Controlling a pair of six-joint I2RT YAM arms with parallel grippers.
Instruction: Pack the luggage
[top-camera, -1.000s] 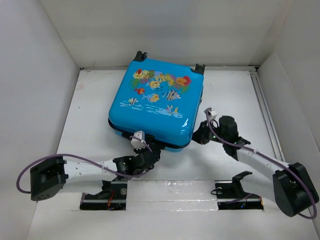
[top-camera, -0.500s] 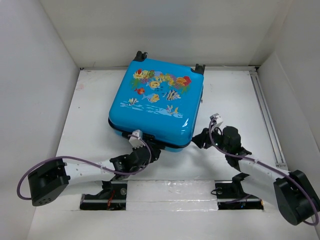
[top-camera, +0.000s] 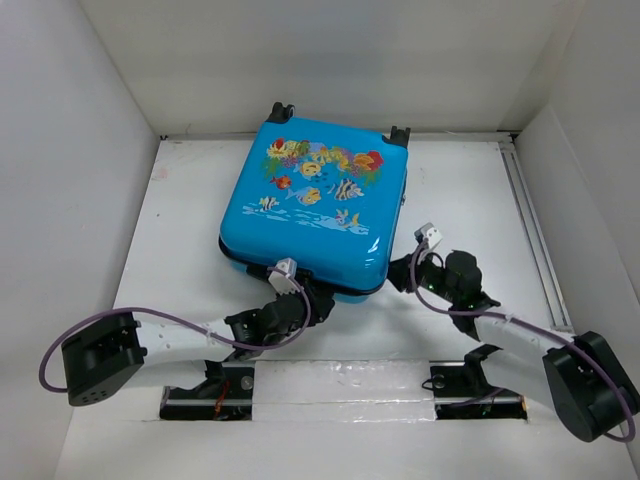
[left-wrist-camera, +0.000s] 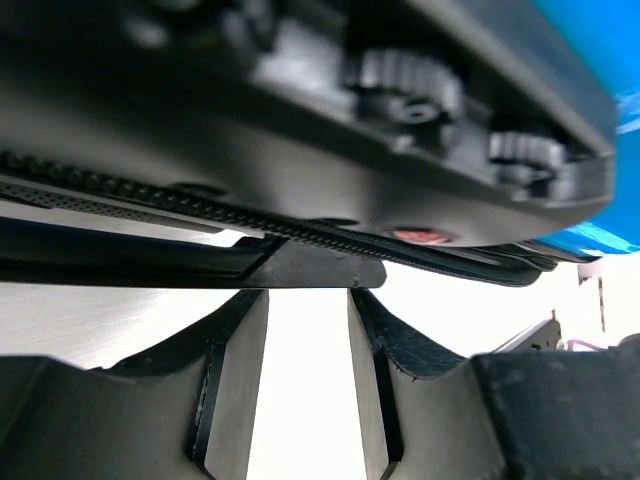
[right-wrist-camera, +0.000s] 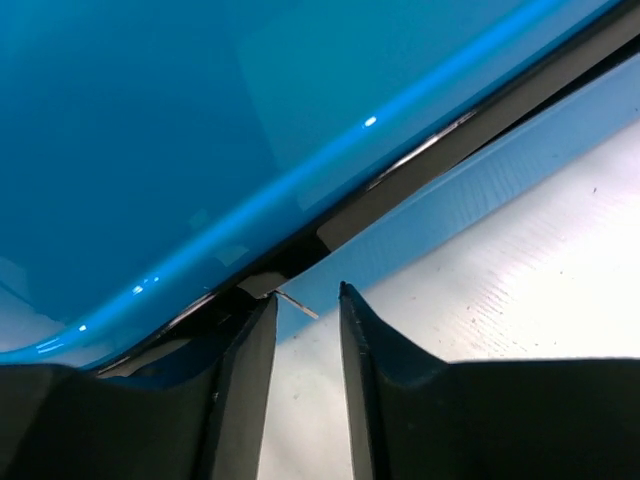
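Observation:
The luggage (top-camera: 312, 210) is a bright-blue suitcase with a fish print. It lies flat and closed at the middle back of the table, wheels at the far end. My left gripper (top-camera: 318, 299) is at its near edge. In the left wrist view the luggage's black zipper band and handle block (left-wrist-camera: 330, 150) fill the top, and my left gripper (left-wrist-camera: 308, 295) is open just below them with nothing between the fingers. My right gripper (top-camera: 400, 272) is at the near right corner. In the right wrist view it (right-wrist-camera: 305, 295) is open, narrowly, beside a small metal zipper pull (right-wrist-camera: 297, 303) on the blue shell's (right-wrist-camera: 200, 130) seam.
White walls enclose the table (top-camera: 470, 190) at left, back and right. A metal rail (top-camera: 530, 230) runs along the right side. The two arm bases (top-camera: 340, 385) sit at the near edge.
My left gripper has shifted a little to the right along the luggage's near edge. My right arm has barely moved, with its gripper still at the near right corner.

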